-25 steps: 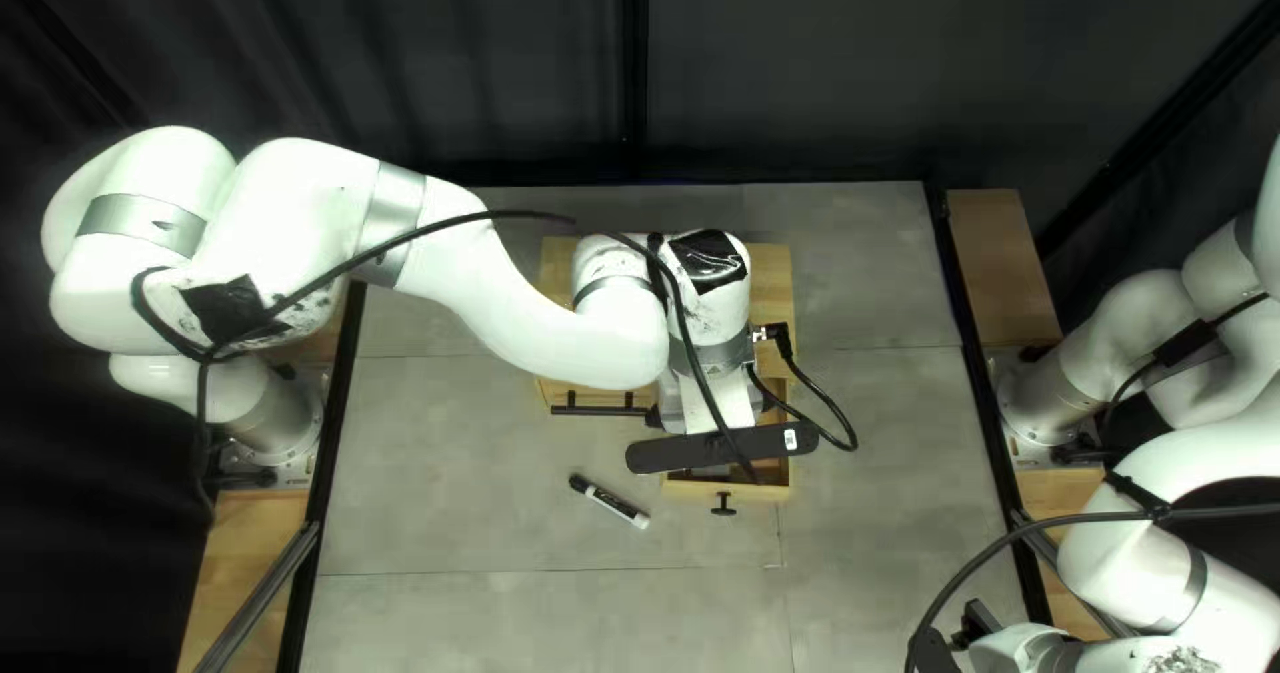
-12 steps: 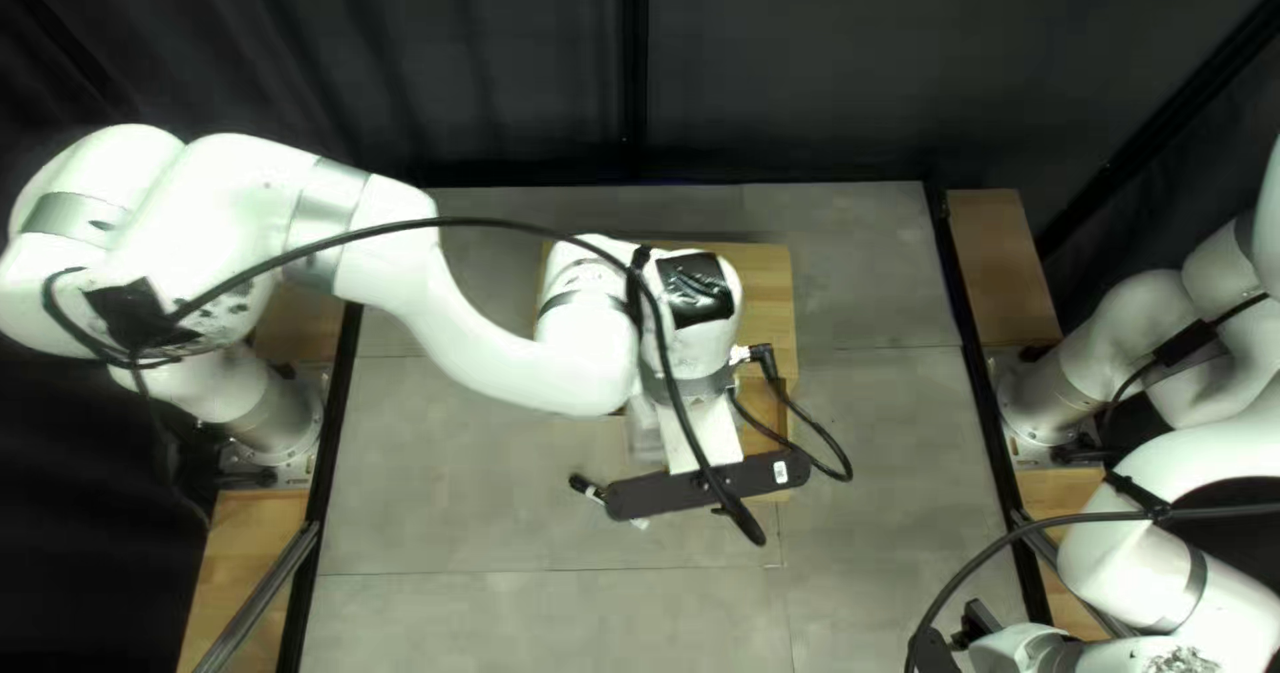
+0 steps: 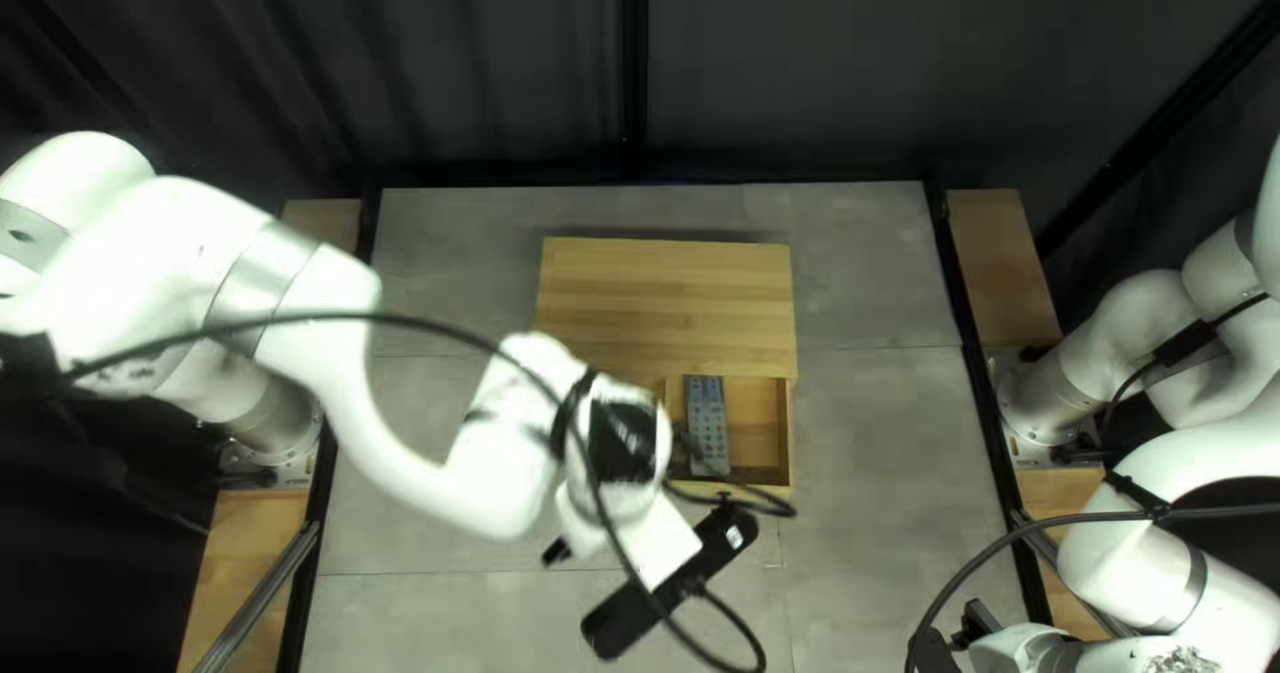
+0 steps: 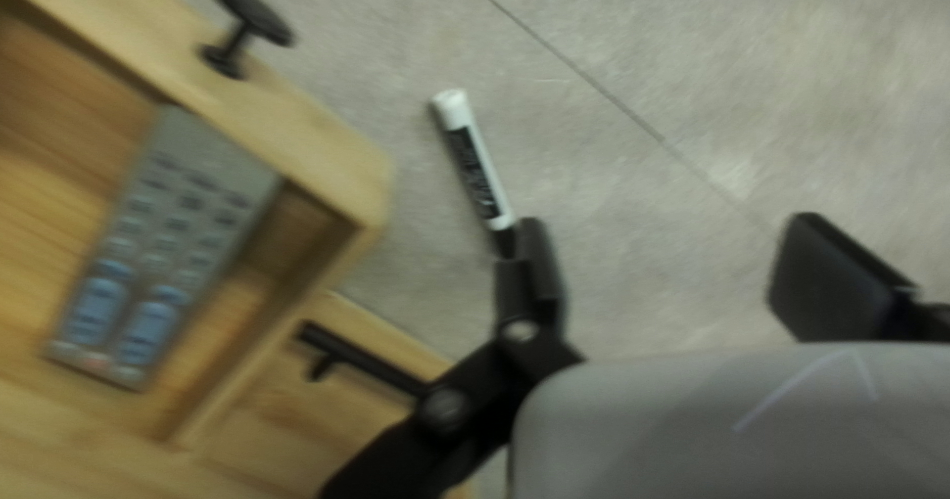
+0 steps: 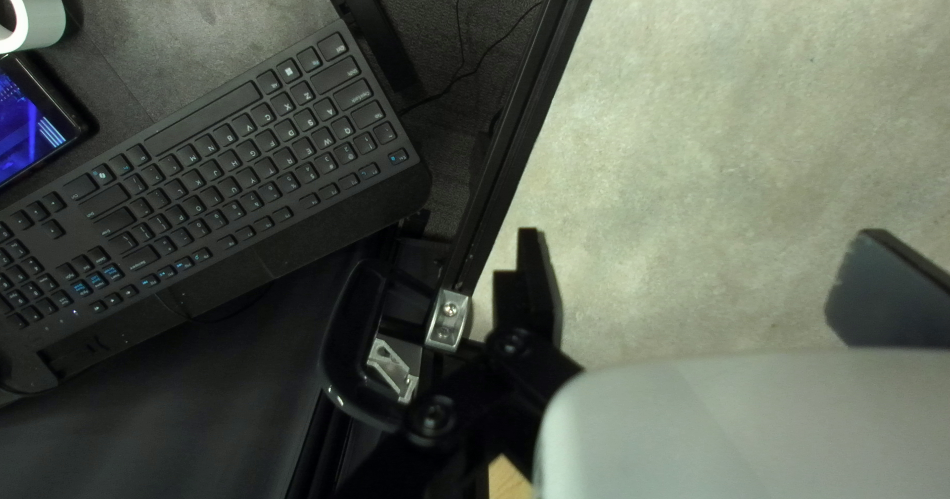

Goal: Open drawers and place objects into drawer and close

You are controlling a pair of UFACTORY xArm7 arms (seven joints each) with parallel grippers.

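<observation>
In the top left view my left gripper [image 3: 671, 598] is over the table in front of the wooden drawer box [image 3: 667, 293], its fingers hidden below the mount. A grey remote [image 3: 707, 426] lies inside the pulled-out drawer [image 3: 762, 484]. The left wrist view has my left gripper [image 4: 658, 272] open, a white marker [image 4: 475, 168] lying on the table ahead of one finger, its black cap by that fingertip. There the remote [image 4: 163, 247] rests in the drawer [image 4: 327, 168] with a black knob [image 4: 247, 24]. My right gripper [image 3: 980, 620] is at the bottom right; its wrist view shows the right gripper [image 5: 688, 281] open and empty.
A second drawer front with a black bar handle [image 4: 361, 359] is beside the pulled-out drawer. Beyond the table's black edge rail [image 5: 524, 103], the right wrist view shows a keyboard [image 5: 228, 163], a screen device [image 5: 35, 118] and a white roll [image 5: 40, 9].
My left arm has moved off the box toward the table's near edge and turned its gripper, uncovering the drawer and remote while now covering most of the marker. The right arm has stayed still.
</observation>
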